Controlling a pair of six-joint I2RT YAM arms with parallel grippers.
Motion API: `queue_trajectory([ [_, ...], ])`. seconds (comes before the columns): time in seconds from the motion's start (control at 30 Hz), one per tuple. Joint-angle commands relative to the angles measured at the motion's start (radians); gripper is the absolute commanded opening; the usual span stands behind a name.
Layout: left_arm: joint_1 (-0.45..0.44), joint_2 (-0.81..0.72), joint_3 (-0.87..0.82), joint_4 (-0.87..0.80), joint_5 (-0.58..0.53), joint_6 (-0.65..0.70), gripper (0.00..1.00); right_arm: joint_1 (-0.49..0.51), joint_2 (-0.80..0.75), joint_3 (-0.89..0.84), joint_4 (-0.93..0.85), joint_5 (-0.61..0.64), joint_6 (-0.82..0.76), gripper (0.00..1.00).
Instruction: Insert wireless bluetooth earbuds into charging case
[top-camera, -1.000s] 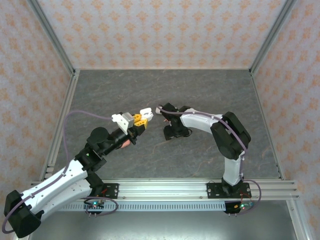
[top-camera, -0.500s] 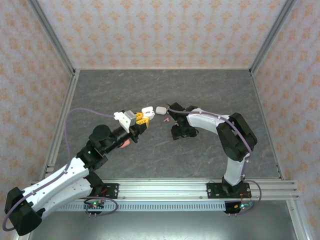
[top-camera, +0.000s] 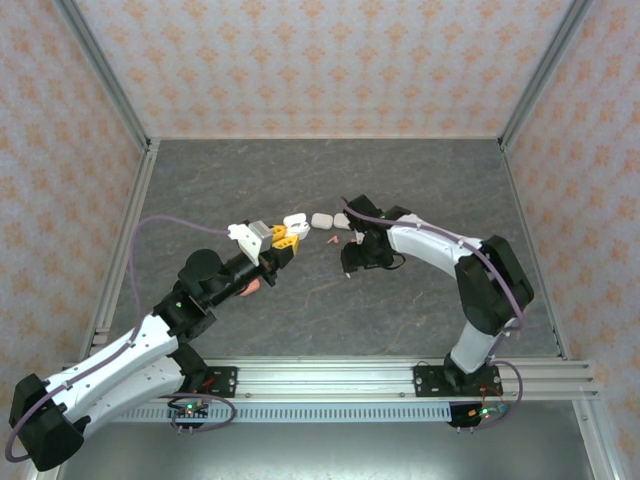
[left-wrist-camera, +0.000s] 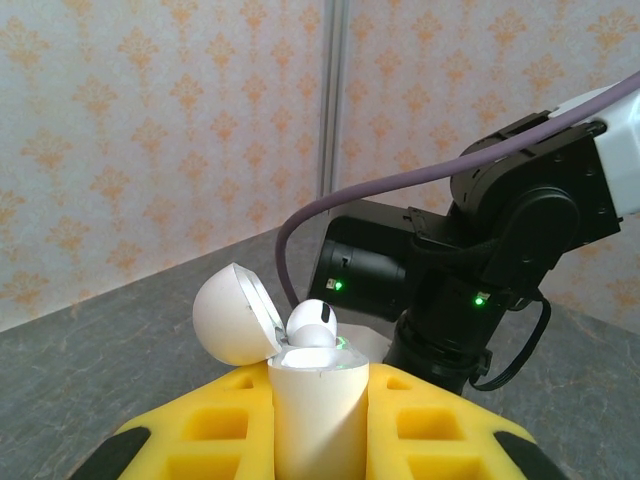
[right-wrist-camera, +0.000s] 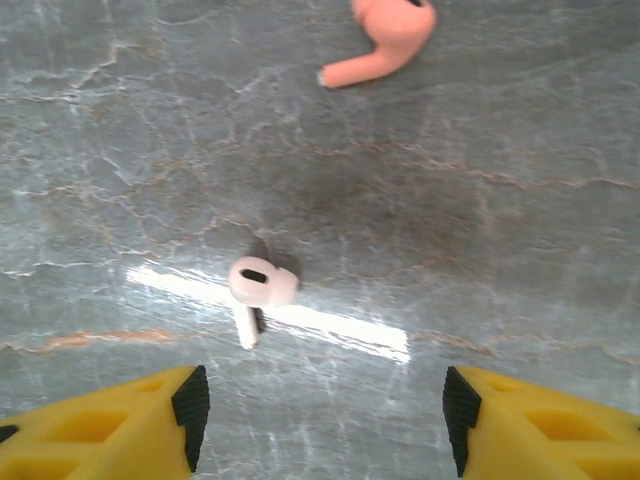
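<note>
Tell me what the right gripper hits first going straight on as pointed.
Probably the small white stemmed plastic earbud, lying on the grey marbled tabletop between the right gripper's open fingers, slightly left of centre; otherwise bare tabletop. Depth unclear.

Light: bright, even, from overhead.
Top view: sharp throughout, faint soft shadows on table.
Right wrist view: 1 white glare strip on table beside white earbud, small dark shadow under it; pink earbud slightly soft.
Left wrist view: case crisp, wallpaper mildly blurred, green LEDs glowing.
</note>
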Motion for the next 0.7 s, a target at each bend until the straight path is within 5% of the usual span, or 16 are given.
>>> queue_trajectory([
  [0.0, -0.006, -0.005, 0.032, 0.029, 0.019, -0.006, 0.0, -0.003, 0.055, 0.031, 0.03, -0.056, 0.045, 0.61],
  [0.67, -0.006, -0.006, 0.026, 0.032, 0.015, -0.006, 0.0, 0.008, 0.173, 0.074, 0.069, -0.085, 0.063, 0.41],
])
